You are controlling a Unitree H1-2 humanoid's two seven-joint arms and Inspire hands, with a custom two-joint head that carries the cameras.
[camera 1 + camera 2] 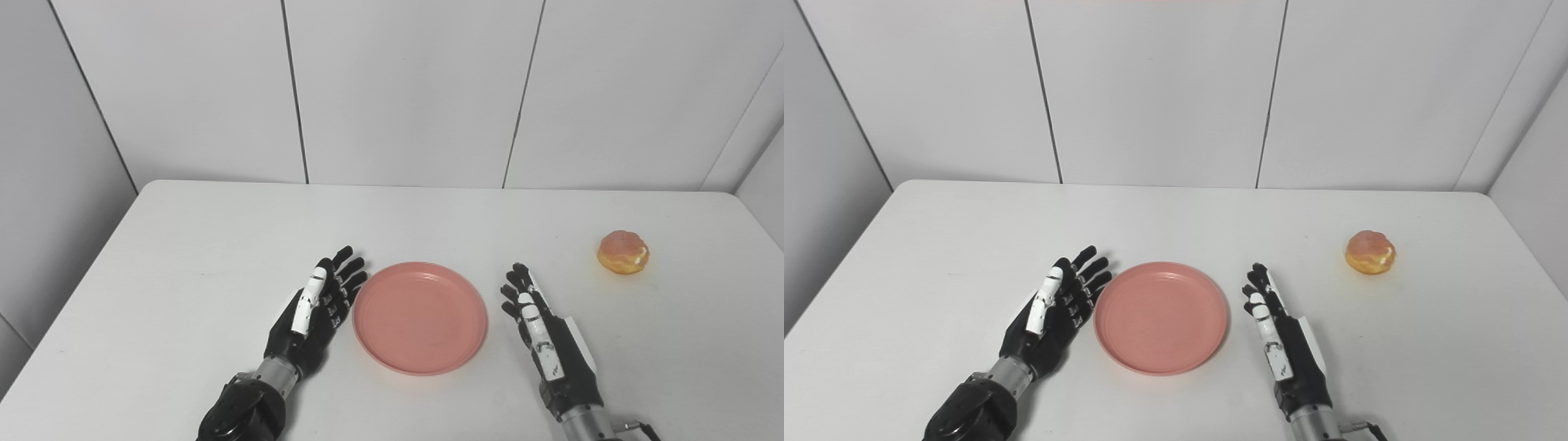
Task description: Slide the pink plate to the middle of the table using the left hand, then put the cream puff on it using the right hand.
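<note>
The pink plate (420, 316) lies empty on the white table (202, 245), near the front and close to the middle. My left hand (317, 310) rests just left of the plate, open, palm facing the rim, fingertips at or almost at its edge. My right hand (541, 331) stands open to the right of the plate, a short gap away, holding nothing. The cream puff (623, 252), round and golden with a pinkish top, sits alone toward the table's right side, beyond and right of my right hand.
White wall panels (404, 92) rise right behind the table's far edge. The table's right edge runs close to the cream puff, and its left edge slants toward the front.
</note>
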